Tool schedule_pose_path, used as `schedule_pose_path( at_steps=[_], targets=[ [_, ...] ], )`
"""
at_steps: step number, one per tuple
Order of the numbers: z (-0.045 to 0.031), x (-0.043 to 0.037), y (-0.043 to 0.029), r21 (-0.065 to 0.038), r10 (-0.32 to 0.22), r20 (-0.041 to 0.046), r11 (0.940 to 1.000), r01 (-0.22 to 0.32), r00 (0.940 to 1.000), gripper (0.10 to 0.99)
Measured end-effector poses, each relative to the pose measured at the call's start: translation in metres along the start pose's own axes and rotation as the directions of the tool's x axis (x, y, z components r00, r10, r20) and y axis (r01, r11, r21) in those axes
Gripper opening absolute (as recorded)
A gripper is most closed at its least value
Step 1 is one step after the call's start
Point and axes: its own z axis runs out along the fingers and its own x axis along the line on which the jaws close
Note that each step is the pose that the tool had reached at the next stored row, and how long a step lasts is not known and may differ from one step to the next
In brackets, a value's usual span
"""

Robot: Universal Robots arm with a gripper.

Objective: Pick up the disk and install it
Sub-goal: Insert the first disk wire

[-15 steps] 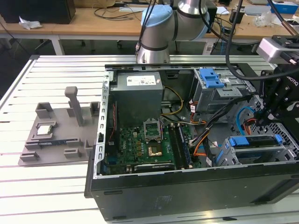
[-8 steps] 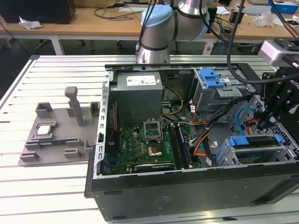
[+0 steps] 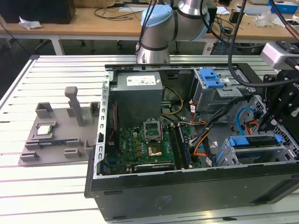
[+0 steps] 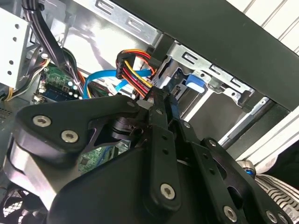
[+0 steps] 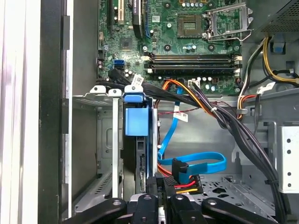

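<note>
Presently listed: one black gripper (image 3: 275,109), at the exterior view's right, poised over the drive cage (image 3: 254,149) of an open computer case (image 3: 187,196). Disk (image 5: 142,158): stands on edge in the cage slot, blue carrier rail and blue tab uppermost in the first wrist view, seemingly seated most of the way, though how deep cannot be told. Pincer state: fingers (image 5: 154,189) drawn narrow and close together at the disk's near edge; whether they grip it or merely press against it is not clear. Adjacent items: blue data cable (image 5: 196,163) and red-yellow-black power lead (image 5: 187,186), both just beside the fingers; a thick black cable bundle (image 5: 233,126) crossing towards the motherboard (image 3: 140,144). Hazards, as judged: the loose cables could snag on the fingers or be pinched between disk and cage wall; a tilted disk could bind in the rails and stop short of latching. Surface: slatted light metal table (image 3: 46,186), carrying the case and, well apart at the exterior view's left, a grey fixture tray (image 3: 56,135) with a small square chip (image 3: 44,129). Room: wooden workbenches (image 3: 93,21) with trailing wires behind the arm's base (image 3: 154,51).
</note>
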Motion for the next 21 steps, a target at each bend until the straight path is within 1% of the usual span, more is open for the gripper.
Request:
schedule_pose_path(
  at_steps=[14, 18, 21],
  targets=[
    [0.0019, 0.0122, 0.0004, 0.000, 0.000, -0.0001, 1.0000, 0.000, 1.0000, 0.169],
    [0.0025, 0.0172, 0.0005, 0.000, 0.000, 0.0001, 1.0000, 0.000, 1.0000, 0.169],
    [0.0026, 0.0192, 0.0005, 0.000, 0.000, 0.0005, 1.0000, 0.000, 1.0000, 0.169]
  ],
)
